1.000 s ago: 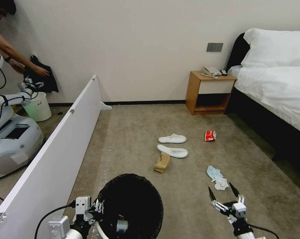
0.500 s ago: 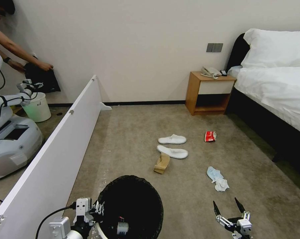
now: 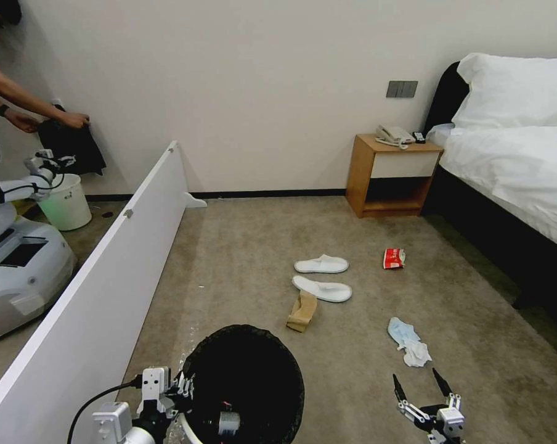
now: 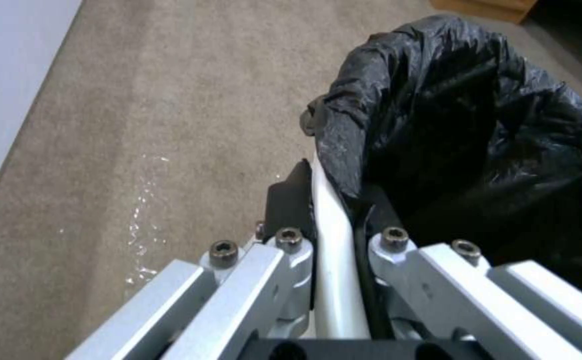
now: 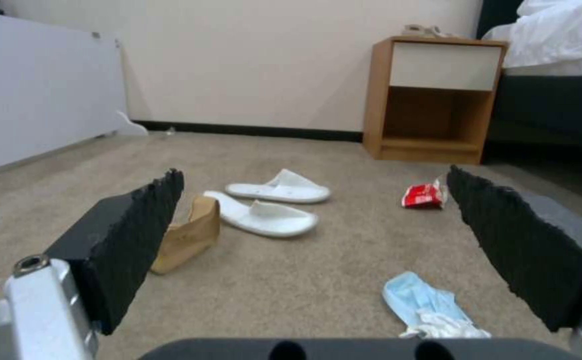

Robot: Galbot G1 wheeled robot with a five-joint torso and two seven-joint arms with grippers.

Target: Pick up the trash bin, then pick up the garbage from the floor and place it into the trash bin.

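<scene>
The trash bin [image 3: 254,345], white with a black bag liner, stands at the bottom centre of the head view. My left gripper [image 3: 183,391] is shut on its left rim. In the left wrist view the fingers [image 4: 291,200] pinch the white rim [image 4: 334,280] beside the bag [image 4: 464,150]. A small jar [image 3: 227,422] lies inside the bin. My right gripper [image 3: 415,374] hovers open and holds nothing, just short of the pale blue mask [image 3: 408,341]. Farther off lie a brown cardboard piece [image 3: 302,311], two white slippers [image 3: 322,288] and a red snack packet [image 3: 394,258].
A long white partition board [image 3: 106,271] runs along the left. Behind it are another robot [image 3: 13,265] and a plain white bucket [image 3: 66,200]. A wooden nightstand [image 3: 392,176] stands at the back wall, with a bed [image 3: 519,166] along the right. Carpet lies between.
My right gripper has drawn back from the mask toward the lower edge of the head view and stays open. The head view has shifted slightly. The left gripper still holds the bin's rim.
</scene>
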